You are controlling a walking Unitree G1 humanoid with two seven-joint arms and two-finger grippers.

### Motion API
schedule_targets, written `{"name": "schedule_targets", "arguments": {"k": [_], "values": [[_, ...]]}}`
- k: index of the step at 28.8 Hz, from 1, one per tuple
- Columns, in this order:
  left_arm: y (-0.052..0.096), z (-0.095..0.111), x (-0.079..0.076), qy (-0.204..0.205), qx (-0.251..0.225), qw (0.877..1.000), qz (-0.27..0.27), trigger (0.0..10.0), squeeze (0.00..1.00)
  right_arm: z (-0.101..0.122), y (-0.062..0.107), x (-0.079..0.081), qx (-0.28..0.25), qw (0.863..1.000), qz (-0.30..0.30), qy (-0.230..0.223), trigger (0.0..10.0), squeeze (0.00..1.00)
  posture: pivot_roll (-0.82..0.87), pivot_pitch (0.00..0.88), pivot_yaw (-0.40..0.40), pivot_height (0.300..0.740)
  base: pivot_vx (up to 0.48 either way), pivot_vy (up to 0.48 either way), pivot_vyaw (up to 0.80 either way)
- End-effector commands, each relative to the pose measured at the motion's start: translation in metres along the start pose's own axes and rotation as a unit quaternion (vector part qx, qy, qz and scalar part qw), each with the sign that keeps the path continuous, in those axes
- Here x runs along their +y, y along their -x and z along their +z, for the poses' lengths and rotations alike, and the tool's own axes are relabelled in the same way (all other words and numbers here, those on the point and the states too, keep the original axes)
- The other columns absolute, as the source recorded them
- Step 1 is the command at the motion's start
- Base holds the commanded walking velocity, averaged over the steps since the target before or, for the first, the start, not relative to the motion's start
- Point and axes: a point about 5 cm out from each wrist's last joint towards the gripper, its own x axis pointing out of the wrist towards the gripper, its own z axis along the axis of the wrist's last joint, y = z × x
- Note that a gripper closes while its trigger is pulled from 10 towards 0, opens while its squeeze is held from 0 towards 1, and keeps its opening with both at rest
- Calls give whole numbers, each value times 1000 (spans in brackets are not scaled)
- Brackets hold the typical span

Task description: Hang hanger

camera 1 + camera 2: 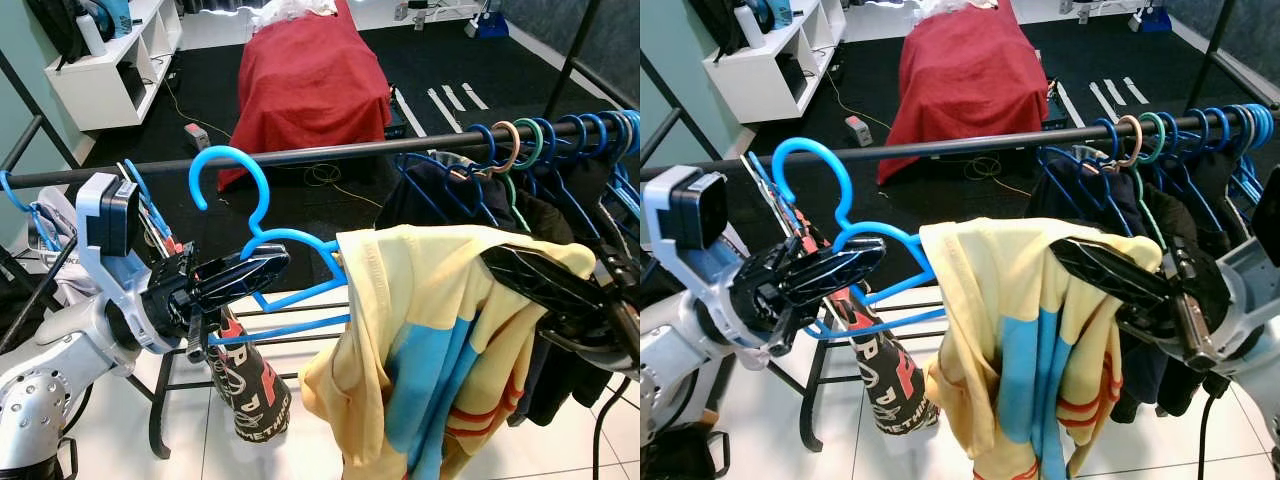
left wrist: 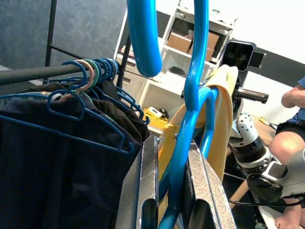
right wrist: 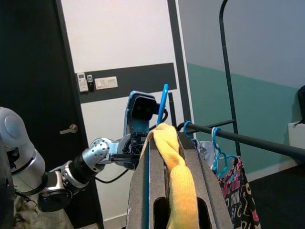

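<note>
Hanger (image 1: 262,222): blue plastic, carrying a yellow shirt (image 1: 430,340) with blue and red stripes. We hold it at both shoulders, just in front of the rail (image 1: 300,155); its hook rises above our left end effector and crosses the rail's line without resting on it, as far as we can tell.

Left end effector (image 1: 262,266): clenched on the hanger's bare left shoulder; the left wrist view shows the blue bar pinched between the fingers (image 2: 143,181).

Right end effector (image 1: 1090,262): clamped on the shirt-covered right shoulder; the right wrist view shows yellow cloth bunched between the fingers (image 3: 143,191).

Rail: black, running left to right beyond both end effectors. The stretch above and between them is bare, giving open room for the hook.

Hung clothes (image 1: 560,250): dark garments on a crowd of blue hangers, packed along the rail above our right end effector and touching the shirt's far edge.

Printed garment: black with mostly white lettering, hanging below our left end effector.

Bed (image 1: 310,75): red cover, well beyond the rail.

Shelf (image 1: 110,60): white, far left.

Person (image 2: 290,138): knee and arm seen past the right arm in the left wrist view.
</note>
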Motion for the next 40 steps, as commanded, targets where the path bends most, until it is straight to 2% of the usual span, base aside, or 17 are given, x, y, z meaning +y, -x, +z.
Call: {"name": "schedule_targets", "arguments": {"k": [1, 4, 7, 11, 12, 19, 20, 22, 23, 27, 29, 32, 37, 40], "values": [[-2, -1, -6, 11, -15, 1000, -23, 0, 0, 1, -3, 0, -6, 1000, 2, 5, 10000, 0, -72, 120, 88, 740, 0, 0, 0], [0, 1, -7, 21, -32, 999, -27, 0, 0, 1, -2, -2, -6, 1000, -9, 9, 10000, 0, -73, 123, 86, 740, 0, 0, 0], [0, 1, -7, 23, -35, 999, -28, 0, 0, 0, -2, -3, -6, 1000, -11, 9, 10000, 0, -73, 123, 86, 740, 0, 0, 0], [1, -1, -8, 24, -30, 999, -31, 0, 0, 1, 0, -11, -7, 999, -46, 9, 10000, 0, -74, 125, 84, 740, 0, 0, 0], [1, -1, -8, 24, -29, 999, -30, 0, 0, 2, 0, -13, -10, 999, -52, 10, 10000, 1000, -74, 125, 84, 740, 0, 0, 0], [0, -2, -8, 21, -31, 999, -28, 471, 0, 2, 2, -14, -8, 998, -58, 22, 10000, 1000, -75, 128, 82, 740, 0, 0, 0], [0, -2, -8, 20, -31, 999, -27, 471, 0, 2, 3, -14, -8, 998, -58, 24, 10000, 875, -75, 128, 82, 740, 0, 0, 0], [0, -2, -8, 20, -31, 999, -27, 471, 0, 2, 3, -14, -8, 998, -58, 24, 10000, 875, -75, 128, 82, 740, 0, 0, 0], [0, -2, -7, 17, -31, 999, -24, 745, 0, 3, 4, -14, -7, 998, -61, 27, 10000, 0, -75, 128, 82, 740, 0, 0, 0], [1, -1, -2, 3, -23, 1000, -3, 1255, 0, 8, 9, -15, -19, 997, -71, 34, 10000, 0, -77, 130, 83, 740, 0, 0, 0], [0, -4, 5, -20, -7, 999, 31, 1686, 0, 17, 12, -13, -52, 996, -64, 34, 10000, 0, -77, 130, 83, 740, 0, 0, 0], [0, -5, 6, -24, -4, 999, 36, 1686, 0, 18, 12, -13, -55, 996, -62, 33, 10000, 0, -77, 130, 83, 740, 0, 0, 0], [-2, -2, 18, -54, -17, 995, 85, 1725, 0, 15, 11, -2, -46, 999, -19, 5, 10000, 0, -80, 129, 81, 740, 0, 0, 0], [-2, 1, 21, -62, -25, 993, 99, 1647, 0, 14, 11, 0, -44, 999, -13, 0, 10000, 0, -83, 132, 79, 740, 0, 0, 0]]}}
